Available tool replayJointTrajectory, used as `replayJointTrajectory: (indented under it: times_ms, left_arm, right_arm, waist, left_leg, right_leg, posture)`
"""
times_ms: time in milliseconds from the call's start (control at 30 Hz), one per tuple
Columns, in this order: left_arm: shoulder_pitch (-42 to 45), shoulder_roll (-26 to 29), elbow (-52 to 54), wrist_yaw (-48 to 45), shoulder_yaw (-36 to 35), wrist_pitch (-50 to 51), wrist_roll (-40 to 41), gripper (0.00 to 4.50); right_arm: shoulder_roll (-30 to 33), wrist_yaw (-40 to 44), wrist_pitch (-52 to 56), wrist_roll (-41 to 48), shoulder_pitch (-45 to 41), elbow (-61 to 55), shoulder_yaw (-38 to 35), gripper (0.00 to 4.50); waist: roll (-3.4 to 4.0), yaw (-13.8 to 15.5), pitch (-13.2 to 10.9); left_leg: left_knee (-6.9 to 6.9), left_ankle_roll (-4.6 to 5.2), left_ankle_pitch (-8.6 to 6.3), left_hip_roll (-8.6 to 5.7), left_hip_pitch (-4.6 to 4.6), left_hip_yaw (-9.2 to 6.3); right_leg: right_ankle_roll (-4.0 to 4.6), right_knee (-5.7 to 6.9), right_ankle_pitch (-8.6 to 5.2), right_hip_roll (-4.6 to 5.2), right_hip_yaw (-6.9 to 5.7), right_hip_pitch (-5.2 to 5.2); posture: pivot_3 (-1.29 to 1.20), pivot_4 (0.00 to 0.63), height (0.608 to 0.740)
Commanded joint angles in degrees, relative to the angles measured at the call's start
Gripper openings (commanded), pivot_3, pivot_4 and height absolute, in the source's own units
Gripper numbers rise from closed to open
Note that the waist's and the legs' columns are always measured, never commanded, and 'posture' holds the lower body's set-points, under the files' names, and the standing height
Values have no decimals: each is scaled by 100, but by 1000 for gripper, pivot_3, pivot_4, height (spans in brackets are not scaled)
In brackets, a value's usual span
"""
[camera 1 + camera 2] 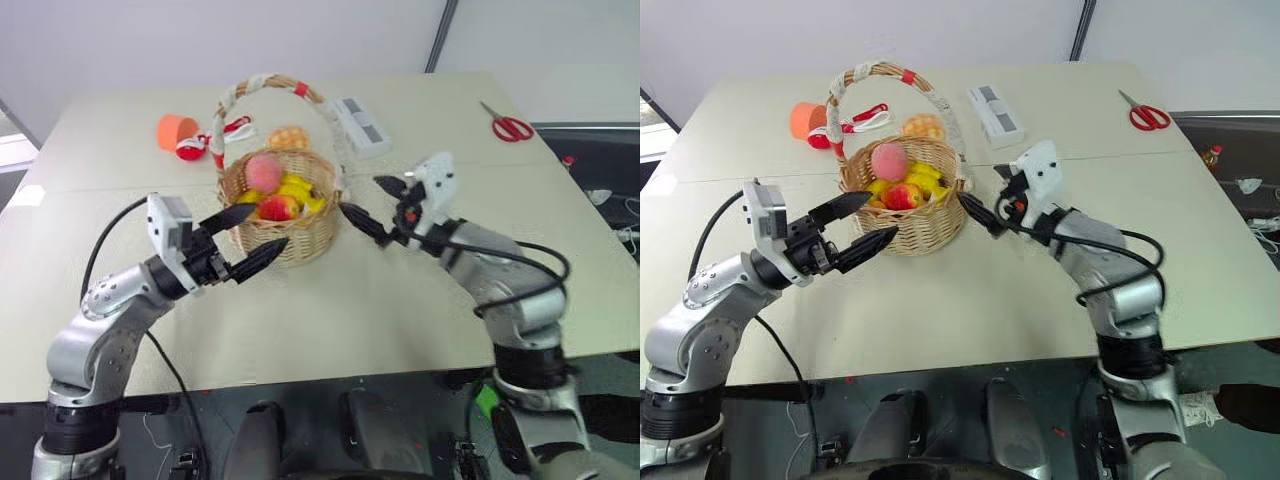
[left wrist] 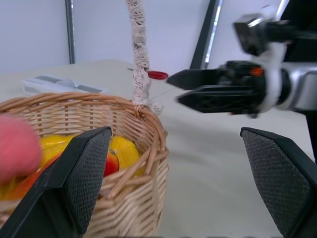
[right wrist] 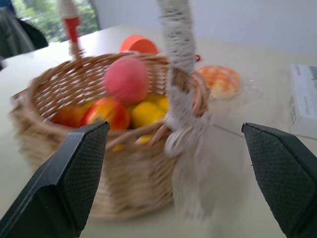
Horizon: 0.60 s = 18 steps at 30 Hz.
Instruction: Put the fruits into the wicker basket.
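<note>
The wicker basket (image 1: 290,232) stands mid-table, its tall arched handle (image 1: 262,82) wrapped in white cloth with red tape. Inside lie a pink peach (image 1: 264,172), a red-and-yellow mango-like fruit (image 1: 279,208) and yellow bananas (image 1: 300,189). My left gripper (image 1: 252,237) is open at the basket's near left side, holding nothing. Just off the basket's right rim my right gripper (image 1: 372,203) stands open and empty too. In the right wrist view the peach (image 3: 127,79) tops the fruit pile behind the handle's cloth base (image 3: 182,119).
Behind the basket sit an orange cup (image 1: 175,129), a tan criss-cross bun (image 1: 288,137), a small red-and-white object (image 1: 192,148) and a white box (image 1: 362,125). Red scissors (image 1: 510,127) lie at the far right. The near table (image 1: 330,320) is bare.
</note>
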State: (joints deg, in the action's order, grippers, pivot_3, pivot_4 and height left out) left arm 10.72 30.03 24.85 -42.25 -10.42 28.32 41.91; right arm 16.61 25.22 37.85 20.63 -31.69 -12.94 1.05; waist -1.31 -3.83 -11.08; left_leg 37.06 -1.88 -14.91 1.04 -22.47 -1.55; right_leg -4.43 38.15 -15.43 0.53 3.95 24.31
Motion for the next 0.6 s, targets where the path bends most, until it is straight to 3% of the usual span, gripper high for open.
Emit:
replayJointTrajectory:
  times_ms: [33, 100, 333, 433, 600]
  left_arm:
    - [33, -26, 58, 1, -23, -126, 3, 4500]
    - [17, -55, 93, 46, -9, -142, -26, 4500]
    - [-237, -86, 335, 178, 4, -164, -39, 4500]
    - [-329, -78, 404, 208, 38, -163, -60, 4500]
    - [-232, -112, 361, 216, 151, -172, -85, 4500]
  right_arm:
    - [-421, -277, -711, -274, -544, 758, 42, 4230]
    - [-553, -295, -993, -388, -718, 1191, 55, 3661]
    - [-598, -142, -1224, -376, -762, 1420, -1, 101]
    - [-506, -168, -1253, -396, -694, 1260, -114, 106]
    - [239, -552, -1263, -479, -209, 505, -1015, 106]
  waist:
    - [0, -6, 0]
    - [0, -5, 0]
    - [0, 50, 0]
    - [0, 50, 0]
    - [0, 164, -1]
  left_leg:
    - [1, 0, 0, 0, -2, 0]
    - [2, -1, 0, -3, -5, -3]
    - [3, -1, 0, -8, -12, -12]
    - [3, -1, 0, -8, -10, -12]
    - [3, -1, 0, -9, -18, -13]
  right_leg:
    - [0, -1, 0, 3, 0, 1]
    - [-1, -3, 1, 13, 1, 1]
    - [-4, -7, 1, 34, 0, 1]
    - [-4, -6, 1, 31, 0, 1]
    - [-3, -8, 1, 31, -3, 2]
  posture:
    - [0, 150, 740]
    - [0, 150, 740]
    - [0, 150, 740]
    - [0, 150, 740]
    - [0, 150, 740]
